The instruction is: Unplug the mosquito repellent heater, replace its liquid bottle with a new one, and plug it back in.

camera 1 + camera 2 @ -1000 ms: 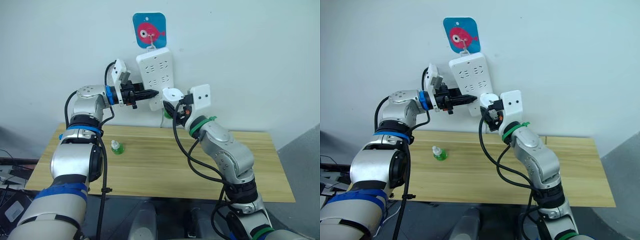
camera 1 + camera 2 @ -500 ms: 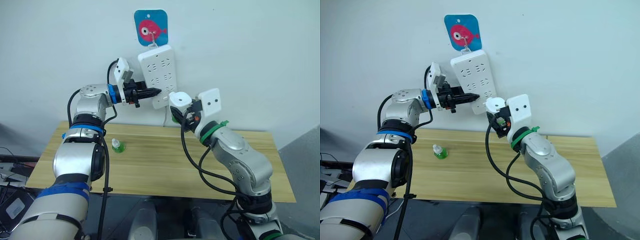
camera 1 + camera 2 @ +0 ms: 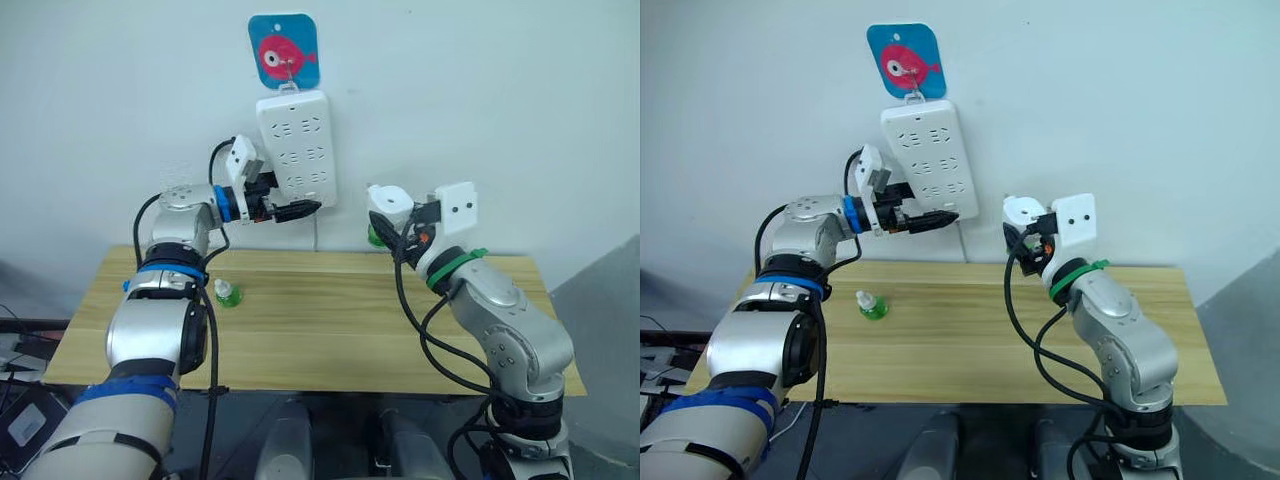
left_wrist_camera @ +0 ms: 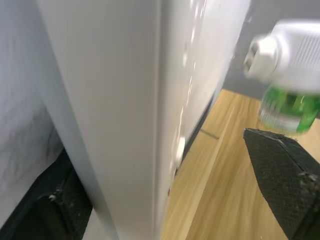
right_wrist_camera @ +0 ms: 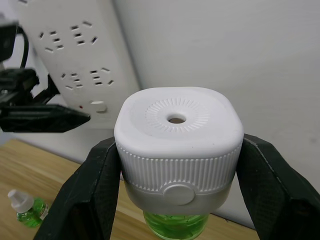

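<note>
The white mosquito repellent heater [image 5: 177, 130] is off the wall, and my right gripper [image 5: 177, 172] is shut on its two sides. Its liquid bottle [image 5: 175, 223] hangs green under it. From the head, the heater [image 3: 389, 199] hovers above the table's back edge, right of the white power strip [image 3: 295, 145]. My left gripper [image 3: 303, 209] is at the strip's lower edge, open, and the strip [image 4: 150, 100] stands between its fingers [image 4: 285, 175]. The new one [image 3: 228, 293], green with a white cap, stands on the table to the left.
The power strip hangs from a blue fish hook [image 3: 283, 52] on the white wall. Its cord drops behind the wooden table [image 3: 330, 340]. The table's middle and right side are bare wood.
My right gripper has carried the heater right and away from the power strip. My left gripper's fingers have spread apart at the strip's lower edge. The camera has shifted.
</note>
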Robot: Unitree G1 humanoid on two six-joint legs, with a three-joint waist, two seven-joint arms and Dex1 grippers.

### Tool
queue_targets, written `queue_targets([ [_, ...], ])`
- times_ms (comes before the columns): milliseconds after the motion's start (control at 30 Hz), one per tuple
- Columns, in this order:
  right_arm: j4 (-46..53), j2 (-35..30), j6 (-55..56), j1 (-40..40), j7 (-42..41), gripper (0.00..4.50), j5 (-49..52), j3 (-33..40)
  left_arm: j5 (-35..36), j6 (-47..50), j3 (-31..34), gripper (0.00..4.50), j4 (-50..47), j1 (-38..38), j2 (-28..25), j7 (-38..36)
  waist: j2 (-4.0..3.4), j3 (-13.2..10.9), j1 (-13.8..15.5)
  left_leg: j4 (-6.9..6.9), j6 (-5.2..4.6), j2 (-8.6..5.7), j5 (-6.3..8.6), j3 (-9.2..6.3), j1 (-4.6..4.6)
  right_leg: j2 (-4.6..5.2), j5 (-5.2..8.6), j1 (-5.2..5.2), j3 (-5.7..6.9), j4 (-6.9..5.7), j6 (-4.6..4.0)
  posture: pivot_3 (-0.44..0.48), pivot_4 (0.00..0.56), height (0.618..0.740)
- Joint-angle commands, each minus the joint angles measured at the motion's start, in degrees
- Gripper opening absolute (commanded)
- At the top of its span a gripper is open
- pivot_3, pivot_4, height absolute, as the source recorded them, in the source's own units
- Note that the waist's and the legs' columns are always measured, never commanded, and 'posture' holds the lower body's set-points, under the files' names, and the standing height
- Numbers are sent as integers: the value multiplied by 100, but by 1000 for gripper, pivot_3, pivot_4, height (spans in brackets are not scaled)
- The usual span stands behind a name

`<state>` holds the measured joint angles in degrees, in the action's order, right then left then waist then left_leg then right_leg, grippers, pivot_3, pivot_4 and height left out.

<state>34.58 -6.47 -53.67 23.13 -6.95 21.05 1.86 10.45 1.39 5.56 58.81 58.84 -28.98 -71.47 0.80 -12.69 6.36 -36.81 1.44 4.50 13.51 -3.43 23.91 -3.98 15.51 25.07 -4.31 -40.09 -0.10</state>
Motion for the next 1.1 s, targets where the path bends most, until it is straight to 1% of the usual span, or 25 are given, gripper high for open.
queue_targets([
  [33, 40, -14, 105, 140, -134, 2928, 343, 432, 222, 306, 229, 4477, -905, -481, -321, 158, -1, -5, -54, 1, 0, 0, 0, -2, 1, 0, 0, 0, 3, 0, 0, 329, 240, 740],
  [167, -93, 6, -41, 179, -154, 2928, 688, 828, 442, 722, 397, 4477, -2209, -1401, -530, 427, -2, -11, -73, 16, 4, 4, -2, -2, 5, 2, 6, 4, 8, 6, -9, 338, 242, 740],
  [333, -302, 265, -369, 244, 72, 2928, 1385, 1509, 953, 1365, 723, 4477, -4323, -2600, -547, 1008, -2, -35, -9, 61, 28, 5, -16, -3, 3, 13, 11, 9, 16, 16, -18, 355, 251, 740],
  [400, -407, 380, -597, 276, 200, 2928, 1802, 1870, 1266, 1794, 831, 4477, -5321, -3090, -480, 1299, -3, -76, 11, 75, 32, 5, -18, -5, 0, 14, 15, 11, 18, 17, -19, 363, 256, 740],
  [533, -685, 523, -1027, 397, 595, 2928, 2759, 2625, 1787, 2489, 599, 4477, -7300, -4031, -206, 1845, -11, -130, 59, 76, 37, 4, -20, -4, 0, 25, 16, 11, 16, 17, -17, 379, 268, 740],
  [600, -850, 538, -1210, 450, 823, 2928, 3267, 2922, 1774, 2487, 248, 4477, -7947, -4337, 32, 2080, -16, -145, 116, 76, 39, 2, -21, -3, 0, 25, 17, 10, 15, 19, -16, 384, 269, 740],
  [633, -935, 554, -1293, 479, 952, 2928, 3555, 3046, 1678, 2379, 11, 4477, -8138, -4438, 188, 2185, -21, -150, 132, 76, 42, -1, -23, -1, -1, 26, 17, 9, 14, 20, -16, 387, 274, 740],
  [700, -1081, 623, -1385, 531, 1297, 2928, 4163, 3224, 1446, 2121, -388, 4477, -8219, -4493, 526, 2434, -36, -166, 158, 76, 51, -2, -28, -1, -2, 26, 17, 8, 14, 21, -15, 383, 278, 740],
  [833, -1282, 590, -1331, 517, 2105, 2928, 5568, 3274, 933, 1451, -1079, 4477, -7820, -4248, 1243, 2835, -48, -224, 149, 76, 70, -3, -40, -2, -3, 20, 16, 9, 8, 20, -13, 361, 282, 740],
  [900, -1282, 488, -1133, 391, 2552, 2928, 6294, 3168, 771, 1199, -1305, 4477, -7563, -4029, 1613, 3050, -42, -242, 149, 75, 70, -4, -40, -1, -3, 19, 13, 9, 6, 20, -7, 353, 281, 740],
  [1000, -1190, 295, -718, 197, 3109, 2928, 7250, 2885, 569, 853, -1492, 4477, -7265, -3876, 1939, 3241, -36, -248, 145, 75, 70, -7, -40, 3, 3, 19, 12, 9, 1, 29, -6, 353, 281, 740],
  [1100, -1043, 53, -291, 13, 3481, 2928, 7805, 2531, 463, 629, -1607, 4477, -7053, -3829, 2157, 3377, -34, -249, 125, 80, 70, -5, -40, 13, 8, 19, 12, 9, -5, 45, -4, 337, 281, 740],
])
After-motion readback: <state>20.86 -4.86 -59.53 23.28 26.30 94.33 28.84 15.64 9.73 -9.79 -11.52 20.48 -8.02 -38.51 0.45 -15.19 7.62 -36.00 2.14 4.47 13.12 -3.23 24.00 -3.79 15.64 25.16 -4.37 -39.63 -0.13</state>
